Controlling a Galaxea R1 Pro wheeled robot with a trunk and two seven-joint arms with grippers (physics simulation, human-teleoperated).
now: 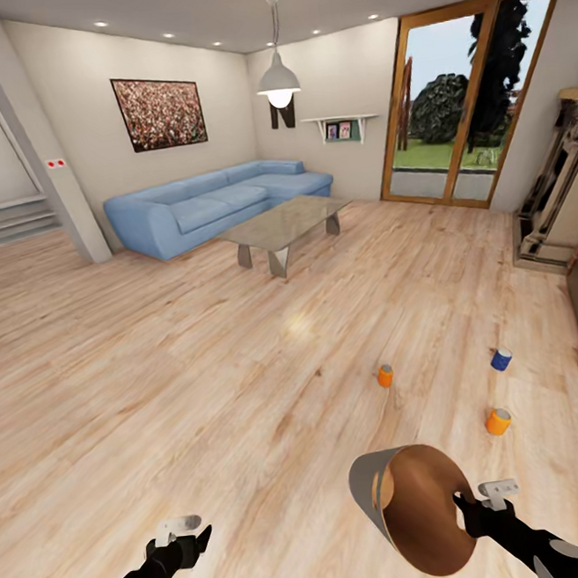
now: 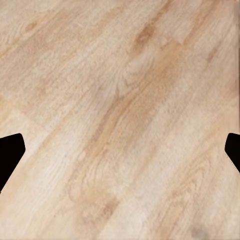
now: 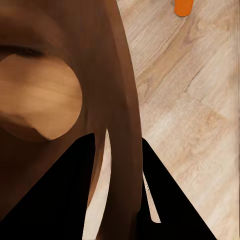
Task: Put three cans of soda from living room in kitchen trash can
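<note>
Right now my right gripper (image 1: 467, 509) pinches the rim of the trash can (image 1: 416, 506), tipped with its mouth facing me at the lower middle of the head view, so I can bring it to the cans rather than ferry them singly. Three soda cans lie on the floor: orange (image 1: 385, 375), blue (image 1: 501, 360), orange (image 1: 498, 421), right of centre. My left gripper (image 1: 191, 539) hangs spread and empty, free to pick.

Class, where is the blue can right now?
In the head view the blue can lies on the wood floor at right, beyond the nearer orange can and right of the other.
</note>
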